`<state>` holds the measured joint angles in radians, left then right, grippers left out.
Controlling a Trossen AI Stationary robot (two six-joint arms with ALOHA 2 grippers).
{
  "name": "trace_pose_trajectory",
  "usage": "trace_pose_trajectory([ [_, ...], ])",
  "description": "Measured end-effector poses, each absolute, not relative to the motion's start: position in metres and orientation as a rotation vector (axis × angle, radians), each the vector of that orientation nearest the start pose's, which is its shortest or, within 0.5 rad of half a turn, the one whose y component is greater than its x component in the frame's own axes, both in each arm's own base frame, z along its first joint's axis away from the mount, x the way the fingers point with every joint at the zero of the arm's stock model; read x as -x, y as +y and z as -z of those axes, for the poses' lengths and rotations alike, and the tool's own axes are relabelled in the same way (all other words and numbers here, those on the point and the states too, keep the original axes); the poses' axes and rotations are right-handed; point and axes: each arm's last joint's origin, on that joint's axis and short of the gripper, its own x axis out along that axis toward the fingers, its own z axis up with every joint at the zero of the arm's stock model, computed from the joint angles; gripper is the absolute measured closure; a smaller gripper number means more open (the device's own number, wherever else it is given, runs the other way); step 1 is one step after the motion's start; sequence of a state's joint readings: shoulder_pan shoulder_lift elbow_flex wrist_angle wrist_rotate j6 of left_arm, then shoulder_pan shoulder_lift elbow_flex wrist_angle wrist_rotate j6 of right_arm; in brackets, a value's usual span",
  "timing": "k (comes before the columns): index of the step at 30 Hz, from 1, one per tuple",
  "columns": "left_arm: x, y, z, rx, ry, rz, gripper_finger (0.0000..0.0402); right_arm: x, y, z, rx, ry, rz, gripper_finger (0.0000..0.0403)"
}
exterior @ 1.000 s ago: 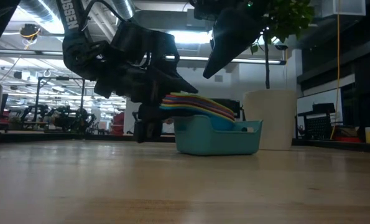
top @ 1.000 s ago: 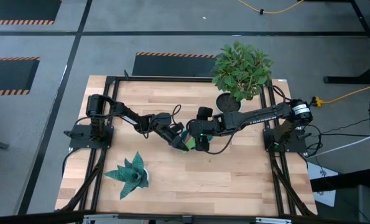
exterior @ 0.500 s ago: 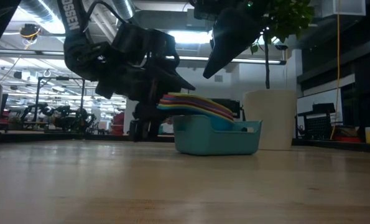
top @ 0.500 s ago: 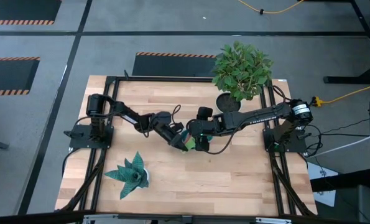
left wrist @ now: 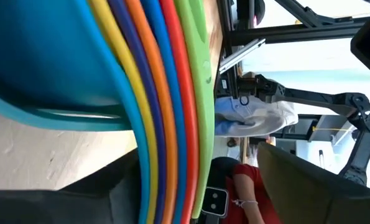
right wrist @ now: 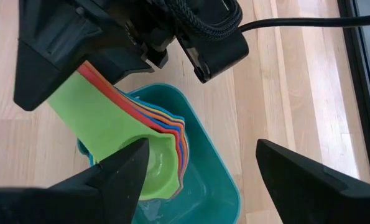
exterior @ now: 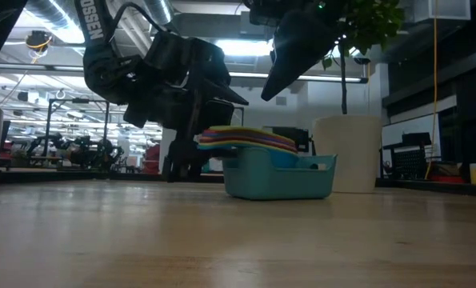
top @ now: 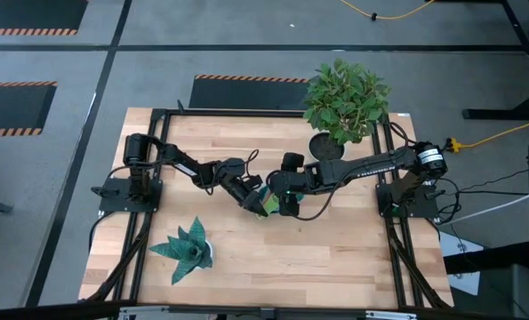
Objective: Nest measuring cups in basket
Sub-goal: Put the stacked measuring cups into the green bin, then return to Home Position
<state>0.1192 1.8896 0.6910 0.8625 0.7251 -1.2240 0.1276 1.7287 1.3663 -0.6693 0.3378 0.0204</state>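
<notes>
- The left gripper point(exterior: 191, 132) is at the handle end of the nested measuring cups point(exterior: 250, 141), on the left of the basket point(exterior: 279, 174) in the low view; its fingers point(right wrist: 60, 50) flank the fanned handles, but whether they pinch them or have let go I cannot tell; judged, the step is the release, so the jaws should part fully and back straight off along the handles, without dragging the stack.
- The measuring cups sit as one stack, green uppermost, bowls inside the teal basket, handles sticking out over its left wall; the stack looks near level, so any sideways nudge could tip it.
- The right gripper point(right wrist: 200, 171) hovers above the basket, jaws part open and empty; it should stay clear until the left arm withdraws.
</notes>
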Motion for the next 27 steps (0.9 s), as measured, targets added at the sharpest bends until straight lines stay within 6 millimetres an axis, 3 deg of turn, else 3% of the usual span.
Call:
trace_pose_trajectory([
  [10,-0.330,0.026,-0.118,1.297,0.662,0.372,0.0079,-0.359,0.036,-0.252,0.220,1.003,0.201,0.0103],
  [27,-0.323,0.052,-0.112,1.261,0.702,0.399,0.0075,-0.359,0.036,-0.252,0.221,1.003,0.201,0.0103],
])
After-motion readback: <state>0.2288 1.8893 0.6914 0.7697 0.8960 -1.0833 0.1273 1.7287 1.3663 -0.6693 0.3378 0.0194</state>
